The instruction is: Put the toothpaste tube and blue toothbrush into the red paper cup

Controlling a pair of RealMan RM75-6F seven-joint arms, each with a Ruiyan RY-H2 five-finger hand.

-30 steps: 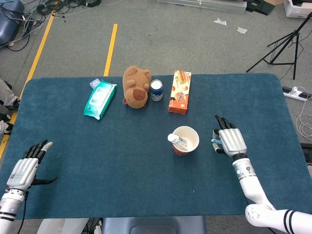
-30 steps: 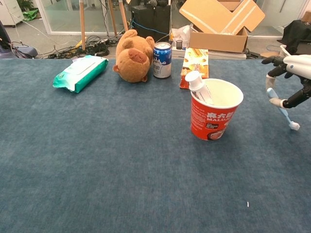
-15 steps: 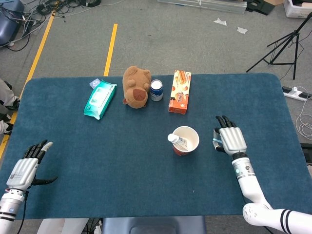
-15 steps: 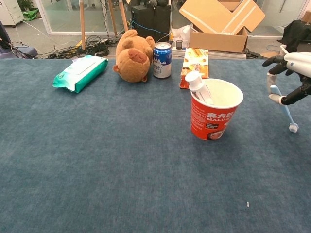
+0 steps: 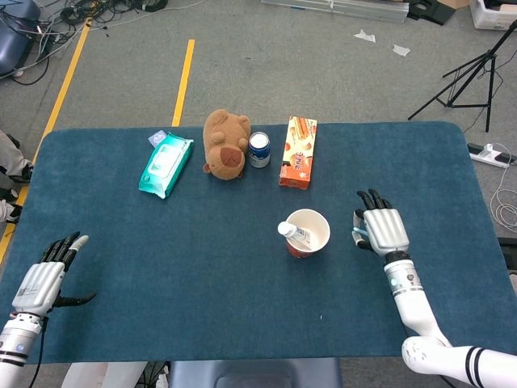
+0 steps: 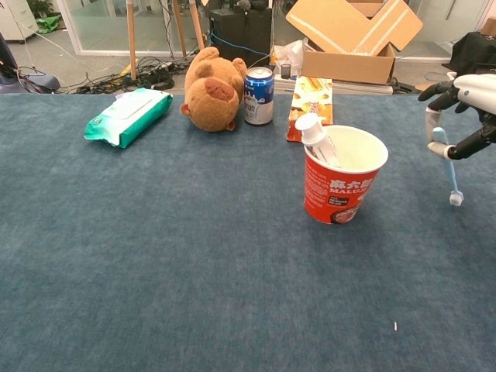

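1. The chest view showed what the head view hid: the slim blue toothbrush [image 6: 451,166] hung almost upright, head down, above the dark blue cloth-covered table [image 6: 194,256], pinched in the fingers [image 6: 439,150] of the right hand [image 6: 463,108]. From the head camera, only a sliver of blue showed at that hand's [image 5: 383,229] left edge.
2. Only the head view showed the left hand [image 5: 40,279], near the table's front-left corner with fingers spread and holding nothing.
3. The white toothpaste tube [image 6: 318,140] already stood tilted inside the red paper cup [image 6: 341,186], its cap leaning over the rim on the left side.
4. The cup stood near the table's middle; the toothbrush hung well to its right, apart from it, with bare cloth between them.
5. Along the far side lay a green pack of wet wipes [image 5: 166,164], a brown plush animal [image 5: 225,144], a blue drink can [image 5: 259,149] just beside it, and an orange snack box [image 5: 298,152]. All sat well behind the cup.
6. The right hand hovered inside the table's right edge, with open cloth in front of the cup.
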